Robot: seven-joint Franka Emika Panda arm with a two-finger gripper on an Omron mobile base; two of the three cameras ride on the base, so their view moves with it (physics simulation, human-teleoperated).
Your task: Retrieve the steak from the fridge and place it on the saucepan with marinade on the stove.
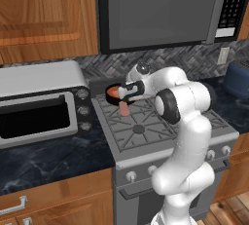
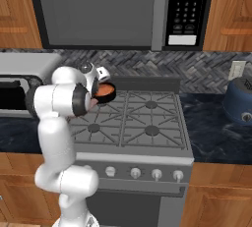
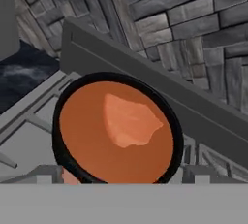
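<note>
On the back left burner of the stove (image 1: 146,126) you have the saucepan with marinade (image 3: 116,128): a small round dark pan, orange-brown liquid inside, short pinkish handle (image 1: 124,109) pointing toward the stove front. In the hand view you see the steak (image 3: 130,120) lying in that liquid as a paler, flat, irregular slab near the middle of the pan, apart from any finger.

Gripper (image 1: 121,92): you find it poised directly over the pan at the end of the white arm, which reaches forward and left across the grey grates. The pictures do not show the fingertips plainly, so you cannot tell from them how the jaws stand; nothing appears pinched between them.

Surroundings, for your reference:
- Toaster oven (image 1: 41,102), silver with a dark window, on the dark marbled counter (image 1: 53,158) left of the stove.
- Microwave (image 2: 123,10) mounted above the stove, keypad on its right side.
- Herringbone grey backsplash (image 3: 184,29) behind the pan.
- Blue round appliance (image 2: 240,100) on the counter right of the stove.
- White knobs (image 2: 145,173) along the stove front.
</note>
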